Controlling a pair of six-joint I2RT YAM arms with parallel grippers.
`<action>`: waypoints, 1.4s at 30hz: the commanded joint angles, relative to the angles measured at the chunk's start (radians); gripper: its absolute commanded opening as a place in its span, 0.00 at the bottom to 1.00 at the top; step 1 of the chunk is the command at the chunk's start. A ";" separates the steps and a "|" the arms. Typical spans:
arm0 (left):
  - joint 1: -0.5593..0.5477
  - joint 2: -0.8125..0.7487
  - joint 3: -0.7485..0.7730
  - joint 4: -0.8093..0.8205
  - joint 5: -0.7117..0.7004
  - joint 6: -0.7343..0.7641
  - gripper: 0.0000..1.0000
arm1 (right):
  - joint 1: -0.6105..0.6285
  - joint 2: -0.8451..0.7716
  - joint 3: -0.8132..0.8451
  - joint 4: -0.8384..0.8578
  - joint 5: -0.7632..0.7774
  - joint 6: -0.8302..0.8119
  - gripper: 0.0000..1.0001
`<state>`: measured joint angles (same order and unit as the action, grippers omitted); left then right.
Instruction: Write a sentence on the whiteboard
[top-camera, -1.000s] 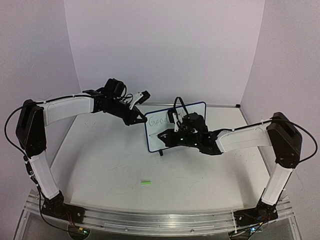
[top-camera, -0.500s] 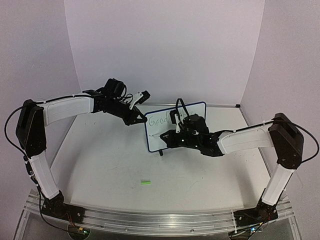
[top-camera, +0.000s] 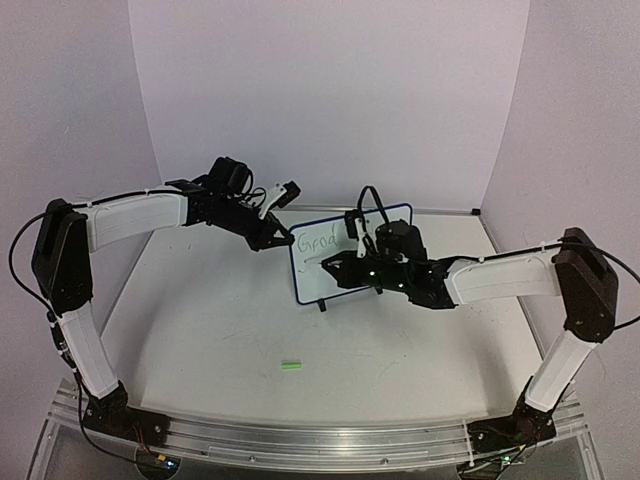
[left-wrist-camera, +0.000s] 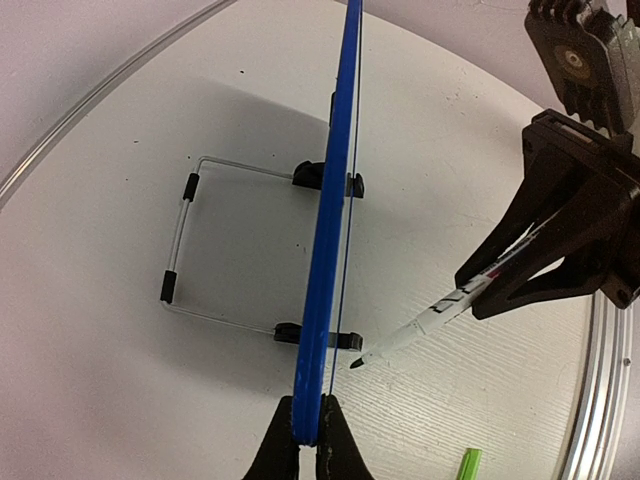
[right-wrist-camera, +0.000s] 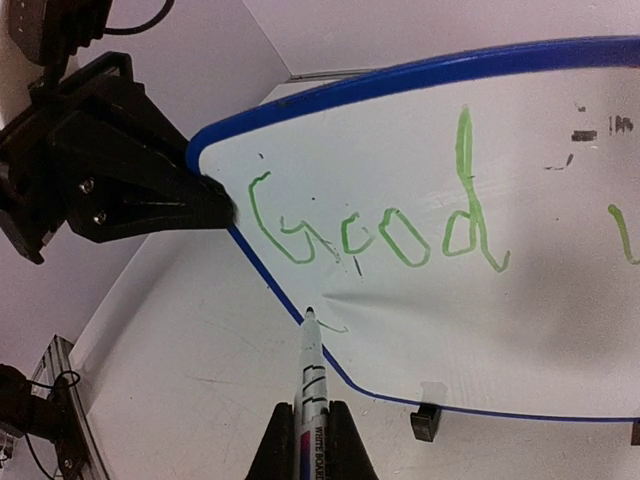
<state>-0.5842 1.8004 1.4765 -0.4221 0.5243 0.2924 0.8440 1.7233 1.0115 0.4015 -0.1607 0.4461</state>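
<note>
The whiteboard (top-camera: 310, 272) stands upright on the table, and it is seen edge-on as a blue rim (left-wrist-camera: 336, 200) in the left wrist view. My left gripper (left-wrist-camera: 308, 440) is shut on its top left edge (top-camera: 282, 238). Of the sentence, the green word "Good" (right-wrist-camera: 385, 235) is on the board's upper left, with part of another green stroke at the frame's right edge. My right gripper (right-wrist-camera: 310, 440) is shut on a white marker pen (right-wrist-camera: 311, 365). The pen's tip sits by the board's lower left rim next to a short green mark, a small gap off the face (left-wrist-camera: 356, 364).
A green pen cap (top-camera: 291, 365) lies on the table in front of the board. A wire stand (left-wrist-camera: 180, 240) props the board from behind, and black feet (right-wrist-camera: 425, 422) hold its lower rim. A metal rail (top-camera: 300, 440) runs along the table's near edge.
The right wrist and forearm have shifted right and slightly up, uncovering more of "Good". The pen tip stays near the board's lower left. The left arm has not moved.
</note>
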 joint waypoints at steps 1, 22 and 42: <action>0.006 -0.012 -0.015 -0.023 -0.084 0.057 0.00 | -0.002 -0.002 0.023 0.010 -0.026 0.002 0.00; 0.006 -0.002 -0.016 -0.018 -0.078 0.056 0.00 | -0.004 0.120 0.083 -0.044 0.008 0.040 0.00; 0.006 -0.003 -0.016 -0.018 -0.078 0.057 0.00 | -0.004 0.005 -0.002 -0.037 0.064 0.024 0.00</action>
<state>-0.5842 1.8004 1.4765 -0.4217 0.5244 0.2924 0.8455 1.8185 1.0383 0.3276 -0.1405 0.4853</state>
